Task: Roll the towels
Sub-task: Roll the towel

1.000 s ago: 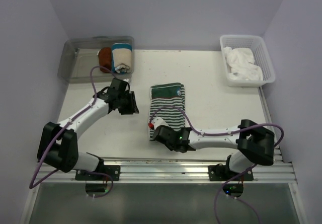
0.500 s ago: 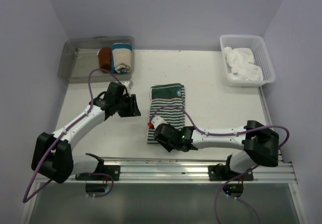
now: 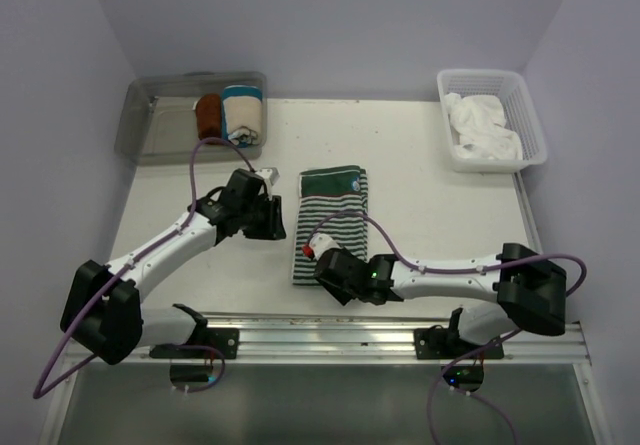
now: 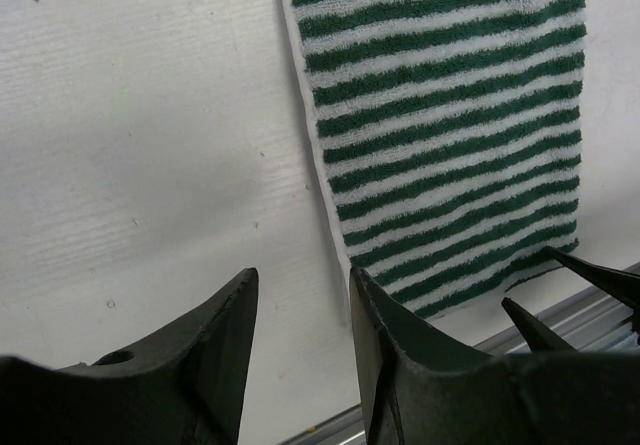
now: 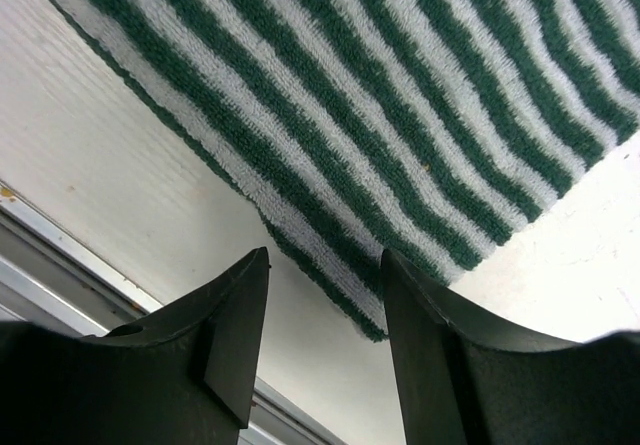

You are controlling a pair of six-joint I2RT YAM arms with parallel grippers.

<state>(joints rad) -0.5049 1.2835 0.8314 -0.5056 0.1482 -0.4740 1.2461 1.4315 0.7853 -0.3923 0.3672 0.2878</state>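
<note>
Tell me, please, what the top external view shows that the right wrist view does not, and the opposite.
Only the top external view: the white towel in the white basket, the rust-brown towel and the cream towel with a teal band in the clear bin, and the left gripper. Only the right wrist view: the right gripper from close, jaws apart and empty. Both: the green-and-white striped towel lying flat on the table.

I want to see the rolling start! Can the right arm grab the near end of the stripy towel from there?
Probably yes. The right fingers are open and hang right above the near corner of the striped towel, and nothing lies between them and the cloth.
</note>
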